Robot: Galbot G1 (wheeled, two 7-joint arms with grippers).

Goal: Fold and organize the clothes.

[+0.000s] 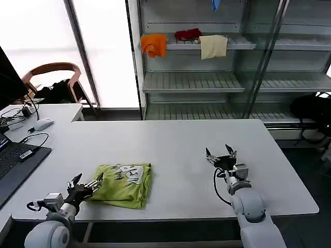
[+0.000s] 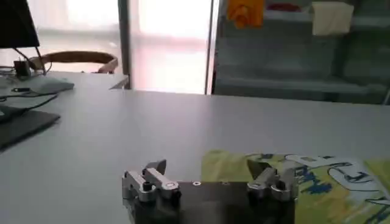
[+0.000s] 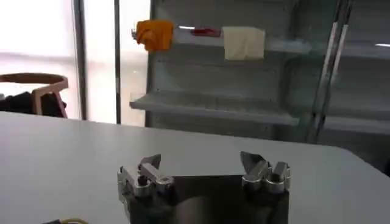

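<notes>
The lime-green T-shirt [image 1: 124, 185] lies folded into a compact rectangle near the table's front left, its white and blue print facing up. My left gripper [image 1: 87, 184] is open just off the shirt's left edge, low over the table. From the left wrist camera the shirt [image 2: 317, 185] spreads beyond the open left gripper [image 2: 208, 168], one fingertip over the cloth's edge. My right gripper [image 1: 220, 154] stands open over bare table to the shirt's right, well apart from it. The right gripper [image 3: 201, 161] holds nothing between its fingers.
A laptop [image 1: 11, 164], cables and a mouse [image 1: 43, 124] sit at the table's left. Behind the table [image 1: 181, 139], a metal shelf carries orange [image 1: 153, 44], red [image 1: 187, 34] and cream [image 1: 213, 46] cloths. A wooden chair [image 1: 54, 77] stands at the back left.
</notes>
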